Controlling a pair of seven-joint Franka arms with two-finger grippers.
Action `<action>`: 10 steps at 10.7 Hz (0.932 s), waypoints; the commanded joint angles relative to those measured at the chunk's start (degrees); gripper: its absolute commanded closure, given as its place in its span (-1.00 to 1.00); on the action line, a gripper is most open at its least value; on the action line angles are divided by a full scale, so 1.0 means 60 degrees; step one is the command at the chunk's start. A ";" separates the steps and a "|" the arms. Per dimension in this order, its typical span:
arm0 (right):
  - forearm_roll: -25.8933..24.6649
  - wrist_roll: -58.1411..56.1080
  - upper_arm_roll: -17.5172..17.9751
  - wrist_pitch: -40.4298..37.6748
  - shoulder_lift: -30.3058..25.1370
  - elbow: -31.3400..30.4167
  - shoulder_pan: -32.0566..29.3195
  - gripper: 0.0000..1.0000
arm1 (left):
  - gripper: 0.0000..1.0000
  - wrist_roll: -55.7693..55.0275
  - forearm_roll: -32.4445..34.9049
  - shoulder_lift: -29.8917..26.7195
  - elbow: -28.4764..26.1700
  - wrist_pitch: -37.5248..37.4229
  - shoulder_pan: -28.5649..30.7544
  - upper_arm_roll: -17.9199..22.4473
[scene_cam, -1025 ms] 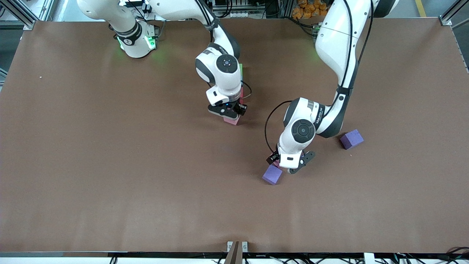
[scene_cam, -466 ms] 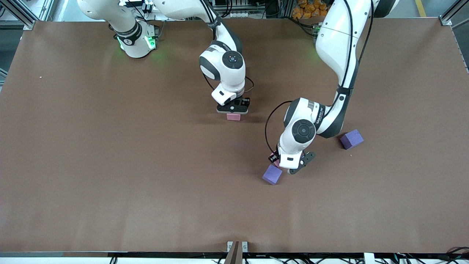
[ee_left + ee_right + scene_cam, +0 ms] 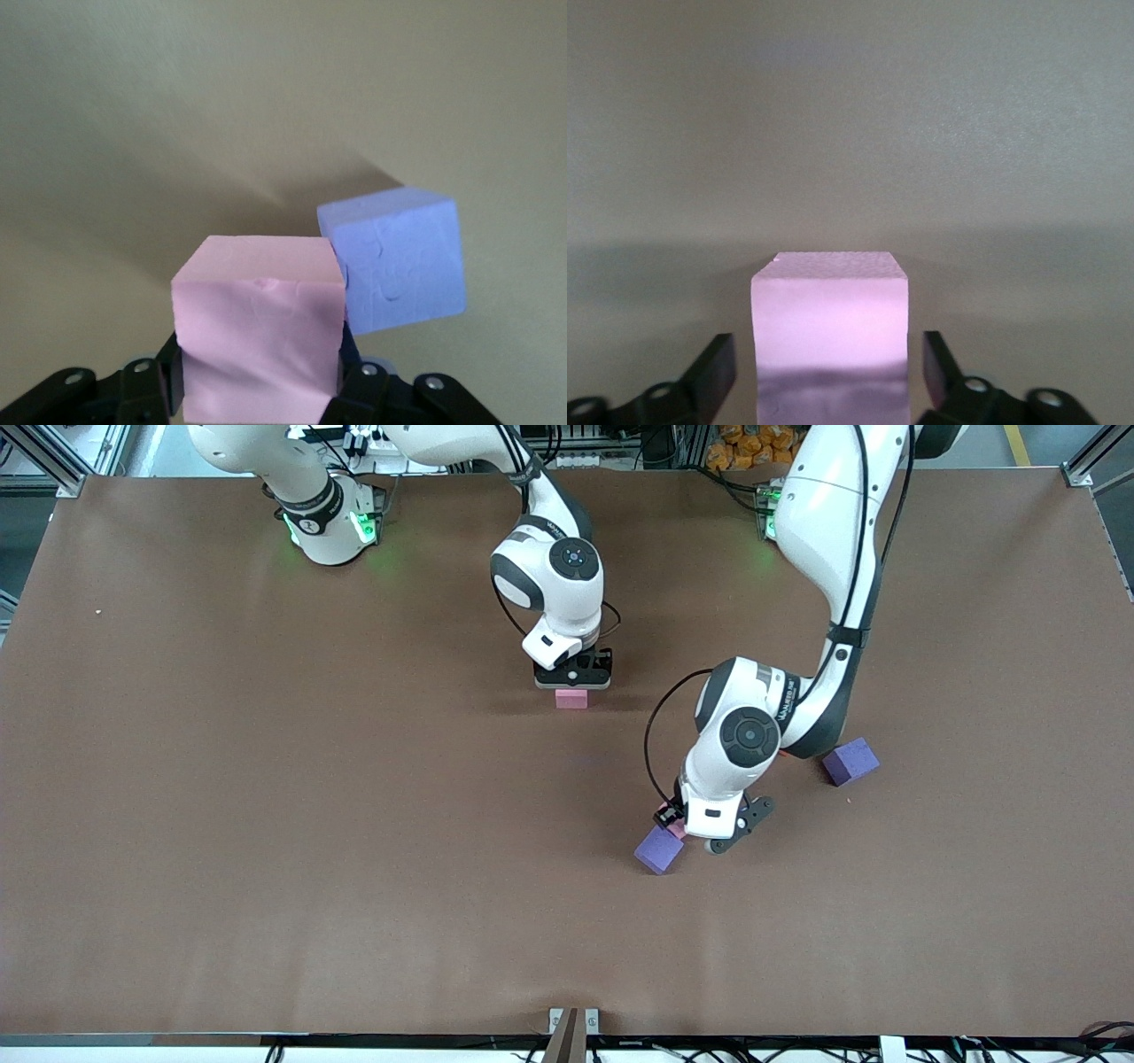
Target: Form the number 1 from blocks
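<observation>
Brown surface [image 3: 266, 824] now carries the pink cube [image 3: 571, 699] I just released; my right gripper [image 3: 572, 680] stands wide above it. My left gripper [image 3: 700, 834] has clamped the second pink cube [image 3: 259, 341] beside the purple cube [image 3: 658, 850], ready for the numeral.

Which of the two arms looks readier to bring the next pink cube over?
Probably the left: its fingers are shut on a pink cube beside a purple cube. The right gripper stands open around its own pink cube, seemingly just set down.
</observation>
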 commanded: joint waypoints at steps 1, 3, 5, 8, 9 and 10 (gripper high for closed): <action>-0.0093 0.0005 -0.0010 -0.0056 -0.0986 -0.0492 -0.0224 -1.00 | 1.00 0.0785 -0.0112 -0.0599 -0.0077 -0.0383 -0.0027 0.0104; -0.0093 -0.0111 0.0237 -0.0143 -0.2320 -0.1298 -0.1158 -1.00 | 1.00 0.1620 -0.0112 -0.1068 -0.0092 -0.0618 -0.0013 0.0249; -0.0093 -0.1332 0.0691 -0.0696 -0.3142 -0.1550 -0.2592 -1.00 | 1.00 0.2310 -0.0097 -0.1333 -0.0077 -0.0750 -0.0013 0.0339; -0.0122 -0.3941 0.0795 -0.2190 -0.4402 -0.1333 -0.4483 -1.00 | 1.00 0.2415 -0.0082 -0.1276 -0.0092 -0.0750 -0.0319 0.0179; -0.0122 -0.4747 0.0795 -0.2847 -0.4551 -0.0896 -0.5054 -1.00 | 1.00 0.2415 -0.0097 -0.1188 -0.0106 -0.0750 -0.0581 0.0148; -0.0122 -0.5451 0.0795 -0.3637 -0.4596 -0.0341 -0.5582 -1.00 | 1.00 0.2430 -0.0112 -0.1028 -0.0106 -0.0750 -0.0961 0.0134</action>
